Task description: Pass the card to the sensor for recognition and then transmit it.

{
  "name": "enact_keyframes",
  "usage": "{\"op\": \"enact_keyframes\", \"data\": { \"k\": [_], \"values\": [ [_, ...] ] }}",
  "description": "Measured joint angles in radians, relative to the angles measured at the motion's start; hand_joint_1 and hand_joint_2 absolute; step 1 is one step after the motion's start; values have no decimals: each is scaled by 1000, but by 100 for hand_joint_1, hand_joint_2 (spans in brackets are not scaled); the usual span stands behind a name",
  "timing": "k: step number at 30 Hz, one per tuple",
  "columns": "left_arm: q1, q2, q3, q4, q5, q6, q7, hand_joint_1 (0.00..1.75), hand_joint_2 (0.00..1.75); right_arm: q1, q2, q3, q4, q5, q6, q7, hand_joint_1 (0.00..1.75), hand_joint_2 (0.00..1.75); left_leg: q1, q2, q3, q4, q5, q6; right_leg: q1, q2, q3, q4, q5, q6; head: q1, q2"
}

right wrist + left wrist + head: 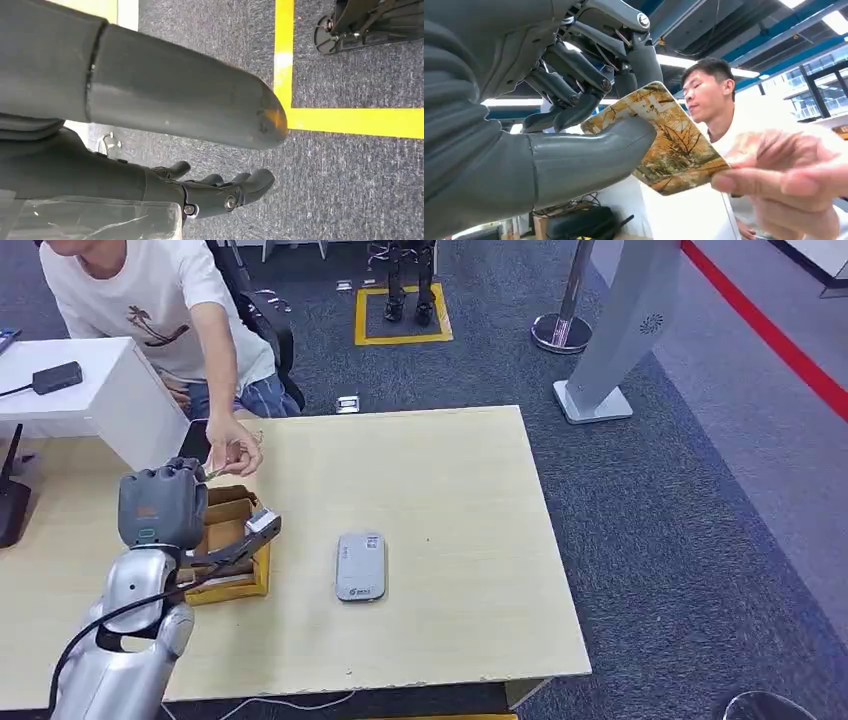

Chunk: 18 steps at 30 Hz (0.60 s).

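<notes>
My left hand [163, 505] is raised above the left part of the table, over a cardboard box [232, 540]. In the left wrist view that hand [574, 115] pinches a card [669, 145] with a yellow-brown printed picture between thumb and fingers. A person's hand [784, 180] grips the card's other end; in the head view the person's hand [235, 448] meets my hand at the card. A grey card sensor [361, 565] lies flat mid-table, to the right of the box. My right hand [220, 192] hangs over grey carpet, fingers open and extended, holding nothing.
The person [150, 310] in a white shirt leans in from the far left of the wooden table [430, 490]. A white box [95, 390] with a black device stands at the left. A grey pillar stand [620, 340] and stanchion [565, 325] stand beyond the table.
</notes>
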Motion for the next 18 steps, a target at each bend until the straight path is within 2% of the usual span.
{"op": "enact_keyframes", "data": {
  "k": [10,11,12,18],
  "values": [
    [-19,-2,-6,37,0,-1,0,175,175,0,-3,5,0,0,0,0,0,0,0,0,0,0,0,0,0,0,0,0,0,0,0,0],
    [-19,-3,-6,40,0,-1,0,0,175,0,-3,5,0,0,0,0,0,0,0,0,0,0,0,0,0,0,0,0,0,0,0,0],
    [-20,-4,-6,42,0,2,0,0,0,0,-3,5,0,0,0,0,0,0,0,0,0,0,0,0,0,0,0,0,0,0,0,0],
    [-20,-4,-27,43,0,21,26,0,0,0,-3,5,0,-2,0,1,0,0,0,0,0,0,0,0,0,0,0,0,0,0,0,0]
  ]
}}
